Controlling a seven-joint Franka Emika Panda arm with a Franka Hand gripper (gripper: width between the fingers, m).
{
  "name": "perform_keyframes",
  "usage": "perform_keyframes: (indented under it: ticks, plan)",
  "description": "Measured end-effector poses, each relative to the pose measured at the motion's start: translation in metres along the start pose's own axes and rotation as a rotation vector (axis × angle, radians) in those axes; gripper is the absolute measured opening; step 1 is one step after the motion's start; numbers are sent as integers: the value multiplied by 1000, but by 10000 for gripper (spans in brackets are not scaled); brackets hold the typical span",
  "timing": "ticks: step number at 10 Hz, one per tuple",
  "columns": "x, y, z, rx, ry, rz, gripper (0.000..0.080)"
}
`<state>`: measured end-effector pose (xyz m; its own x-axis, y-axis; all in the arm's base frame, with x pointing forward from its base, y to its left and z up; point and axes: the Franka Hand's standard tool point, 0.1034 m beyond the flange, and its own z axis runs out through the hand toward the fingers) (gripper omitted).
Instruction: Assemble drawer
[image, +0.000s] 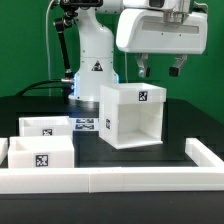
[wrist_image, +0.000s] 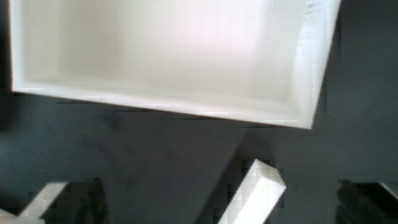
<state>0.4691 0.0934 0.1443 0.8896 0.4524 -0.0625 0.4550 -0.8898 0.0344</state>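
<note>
Hand open, nothing in it, hovers above white drawer box on table.

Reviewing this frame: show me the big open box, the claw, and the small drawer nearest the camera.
Big open box (image: 133, 120): exterior view, on its pale inside wall.
Claw (image: 160, 70): exterior view, midway between its spread fingertips.
Nearest small drawer (image: 41, 160): exterior view, on its tagged front face.

The exterior camera faces me across the table; my wrist camera looks down, close, on the box both share.
</note>
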Motion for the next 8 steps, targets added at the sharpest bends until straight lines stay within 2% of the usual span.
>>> perform_keyframes:
  ticks: [3, 4, 8]
  plan:
    - [-37, -24, 18, 3, -9, 28, 650]
    - [-43, -27, 23, 17, -7, 43, 650]
    - [-56, -38, 42, 26, 15, 40, 650]
